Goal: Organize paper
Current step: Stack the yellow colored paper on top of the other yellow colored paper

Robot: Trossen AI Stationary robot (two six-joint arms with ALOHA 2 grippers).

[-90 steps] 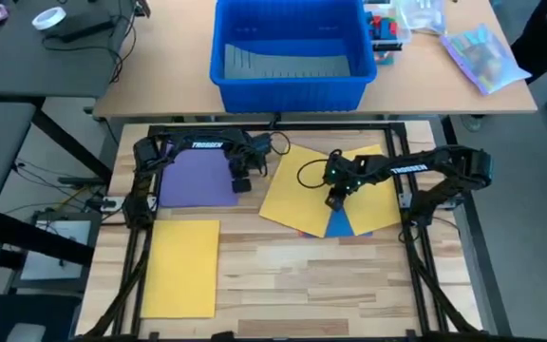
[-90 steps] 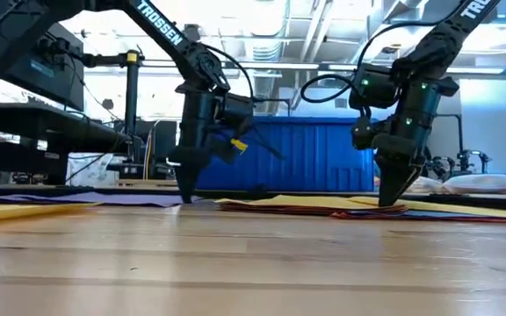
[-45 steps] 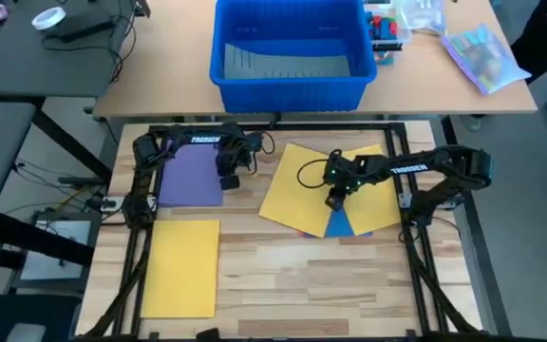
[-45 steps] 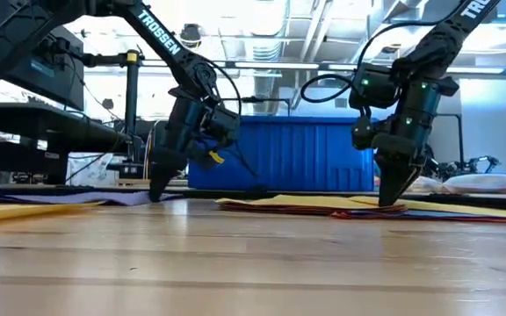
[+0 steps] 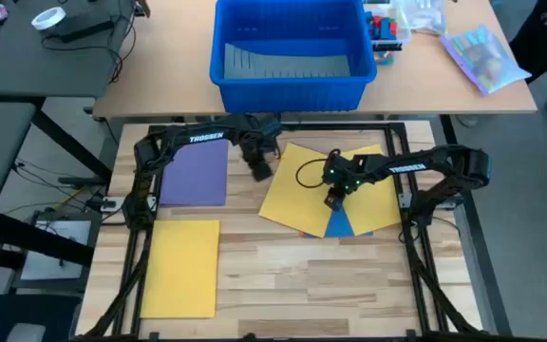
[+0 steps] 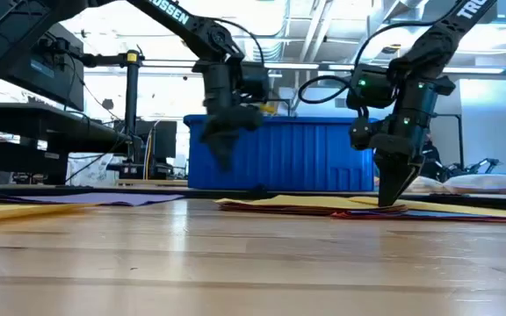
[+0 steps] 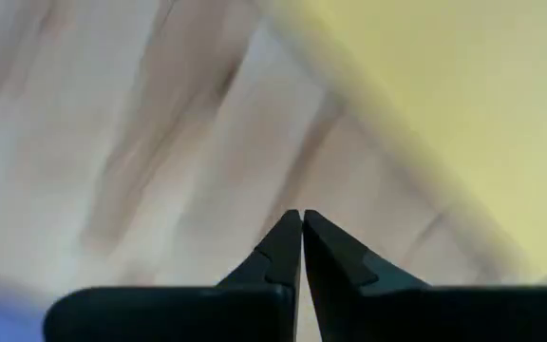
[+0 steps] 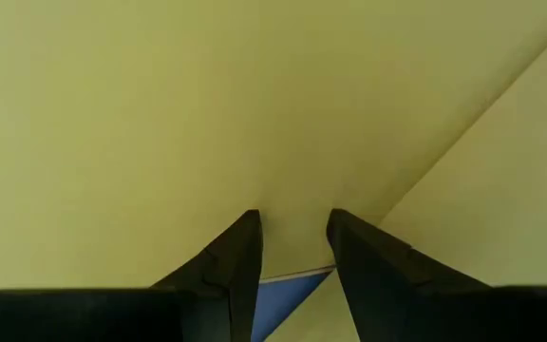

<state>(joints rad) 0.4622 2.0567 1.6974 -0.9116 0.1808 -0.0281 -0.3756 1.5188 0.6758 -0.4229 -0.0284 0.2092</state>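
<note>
On the counter (image 5: pixel 283 275), the paper lies in three places. A purple sheet (image 5: pixel 195 177) sits at the back left, and a yellow sheet (image 5: pixel 180 267) lies in front of it, near the left front. To the right is a loose pile: a tilted yellow top sheet (image 5: pixel 297 195) overlapping another yellow sheet (image 5: pixel 380 195), with a blue sheet (image 5: pixel 341 226) poking out at the front edge and a thin red edge showing beneath it.

The right gripper (image 5: pixel 335 200) points straight down onto that pile, its tip where the two yellow sheets meet at the point of the blue wedge; in the low view it (image 6: pixel 390 198) meets the stack. From its wrist camera the jaws stand slightly apart, both tips resting on yellow paper with nothing pinched between them, and a sliver of blue shows in the gap.

The left gripper (image 5: pixel 260 171) hangs in the air between the purple sheet and the pile, near the back edge of the counter; the low view shows it (image 6: pixel 221 158) well above the surface. Its jaws are pressed together and hold nothing.

Behind the counter a blue bin (image 5: pixel 290 49) stands on another table (image 5: pixel 150 85).
</note>
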